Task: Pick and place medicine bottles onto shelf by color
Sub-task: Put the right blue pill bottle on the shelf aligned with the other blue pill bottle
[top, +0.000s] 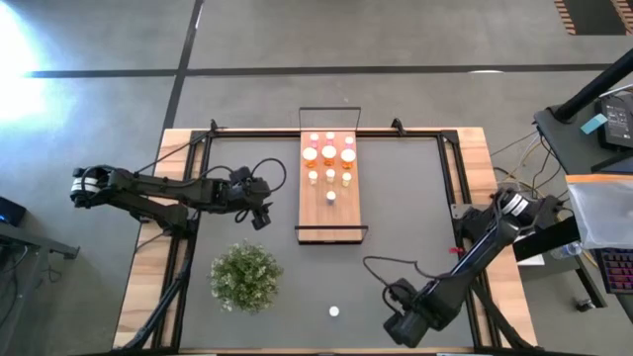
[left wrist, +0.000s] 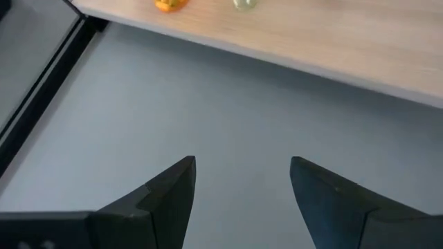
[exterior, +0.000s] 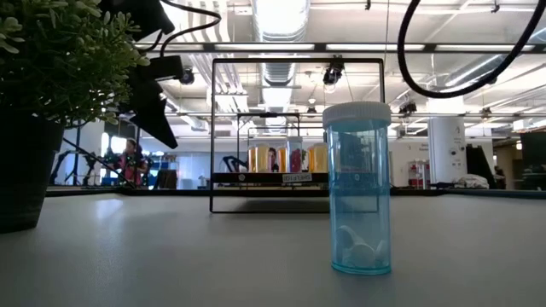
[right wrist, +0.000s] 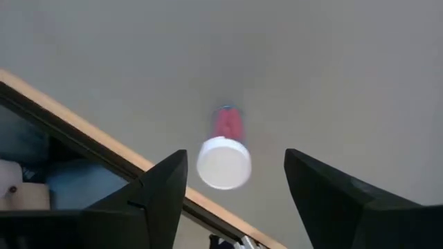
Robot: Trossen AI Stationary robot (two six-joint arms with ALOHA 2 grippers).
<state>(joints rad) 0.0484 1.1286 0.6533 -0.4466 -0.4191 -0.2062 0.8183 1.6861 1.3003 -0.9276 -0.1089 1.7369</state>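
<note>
The wooden shelf [top: 329,213] lies on the mat at mid-table, and several pink, orange and pale medicine bottles [top: 329,153] stand on its far half. One white-capped bottle [top: 334,311] stands alone on the mat near the front edge. The low view shows it upright with a clear blue body [exterior: 360,188]. My right gripper [top: 401,321] is open just to its right. In the right wrist view [right wrist: 235,200] another bottle [right wrist: 223,162], with a pink body, shows ahead between the fingers, untouched. My left gripper [top: 262,213] is open and empty over the mat, left of the shelf [left wrist: 311,34].
A bushy green plant [top: 245,277] stands on the mat at the front left, between my left gripper and the lone bottle. The black wire frame [top: 329,109] rises at the shelf's far end. Bare mat lies right of the shelf [top: 406,198].
</note>
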